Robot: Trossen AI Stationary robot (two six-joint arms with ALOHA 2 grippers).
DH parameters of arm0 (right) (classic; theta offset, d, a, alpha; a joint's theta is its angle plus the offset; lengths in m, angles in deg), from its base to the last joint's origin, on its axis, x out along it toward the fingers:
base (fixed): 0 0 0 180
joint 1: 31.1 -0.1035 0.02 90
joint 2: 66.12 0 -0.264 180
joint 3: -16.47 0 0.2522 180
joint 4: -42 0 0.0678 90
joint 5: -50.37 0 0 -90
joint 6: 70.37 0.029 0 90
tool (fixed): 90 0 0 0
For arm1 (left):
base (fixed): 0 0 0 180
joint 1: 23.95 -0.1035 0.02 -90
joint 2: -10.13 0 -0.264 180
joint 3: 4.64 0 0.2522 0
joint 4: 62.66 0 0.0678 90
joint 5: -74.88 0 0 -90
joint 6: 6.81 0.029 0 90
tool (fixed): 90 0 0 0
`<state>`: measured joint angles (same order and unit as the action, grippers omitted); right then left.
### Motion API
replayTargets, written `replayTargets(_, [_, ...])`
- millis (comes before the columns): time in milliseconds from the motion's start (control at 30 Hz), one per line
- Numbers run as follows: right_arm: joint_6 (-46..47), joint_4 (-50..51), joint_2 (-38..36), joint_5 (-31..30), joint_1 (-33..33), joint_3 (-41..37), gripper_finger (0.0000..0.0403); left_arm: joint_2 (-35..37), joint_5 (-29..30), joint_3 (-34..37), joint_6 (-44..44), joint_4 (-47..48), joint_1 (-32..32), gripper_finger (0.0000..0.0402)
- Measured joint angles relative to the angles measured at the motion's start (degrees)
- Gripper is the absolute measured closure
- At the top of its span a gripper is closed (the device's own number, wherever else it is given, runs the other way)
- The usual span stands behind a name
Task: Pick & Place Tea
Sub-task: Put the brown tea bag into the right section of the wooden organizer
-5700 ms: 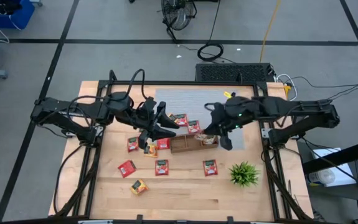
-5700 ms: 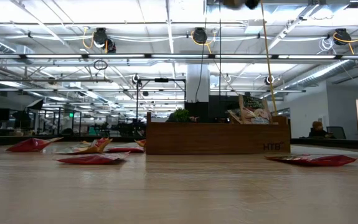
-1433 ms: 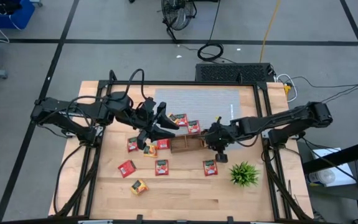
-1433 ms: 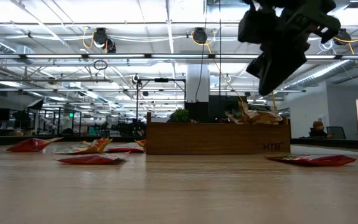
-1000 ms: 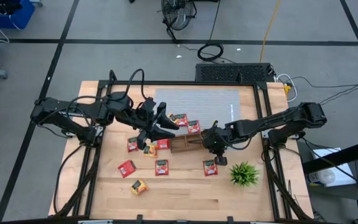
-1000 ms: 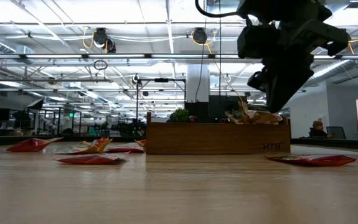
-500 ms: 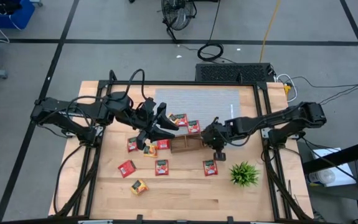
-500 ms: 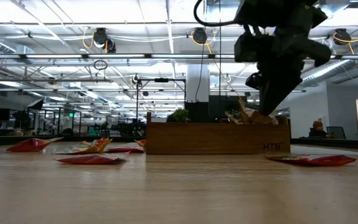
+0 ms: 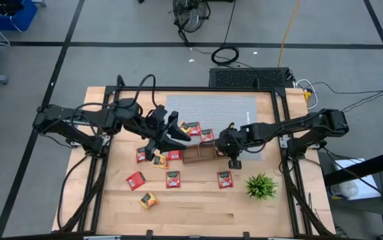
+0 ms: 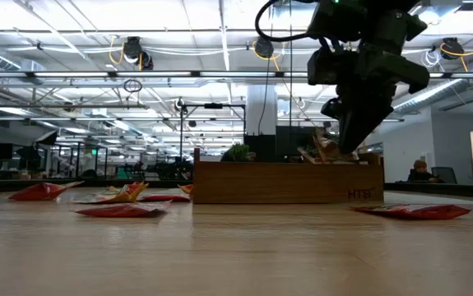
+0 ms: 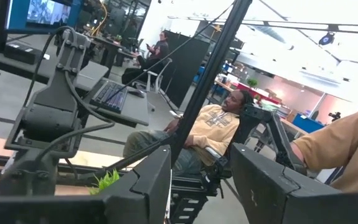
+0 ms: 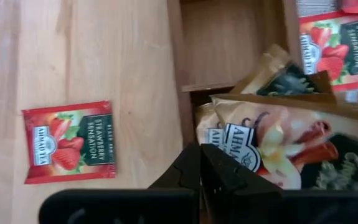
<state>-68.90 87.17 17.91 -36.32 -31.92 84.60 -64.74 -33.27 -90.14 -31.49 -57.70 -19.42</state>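
Item: brown three-compartment wooden tray [image 9: 201,155], mid-table, partly stocked. The compartment at its right end holds a few pale and gold paper tea sachets [image 12: 266,140] standing crooked against the wall; the neighbouring compartment appears bare in the right wrist view. Item: right gripper [image 9: 233,162], dark, two-fingered, poised directly over the filled end of the tray, its fingers pressed together with nothing between them, tips just above the sachets and seemingly nudging them down; actual contact cannot be confirmed. Item: left gripper [image 9: 175,136], hanging above the table on the tray's left, fingers partly apart; they hold nothing. Item: loose red flat strawberry-label sachets, several on the bare wood: one [image 9: 225,179] near the tray on the side of the spiky green plant [image 9: 261,186], one [image 9: 172,179] nearer the middle, one [image 9: 136,180] farther left, more around the left gripper, plus an orange-yellow sachet [image 9: 148,199] nearest the front edge. Status, by estimate: a small share stowed, the larger share, around ten pieces, awaiting collection; two compartments appear unused.
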Motion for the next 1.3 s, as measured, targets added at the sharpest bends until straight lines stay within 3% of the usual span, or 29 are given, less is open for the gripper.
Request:
replayTargets(633, [1.92, 0.08, 0.0, 4.84, -0.01, 0.0, 0.0403, 0.0, 0.02, 0.0, 0.29, 0.0, -0.01, 0.0231])
replayTargets(1300, [0.57, -1.57, 2.5, 3.43, 2.3, 0.0, 0.0403, 0.0, -1.33, -0.02, -1.06, -0.09, -0.02, 0.0231])
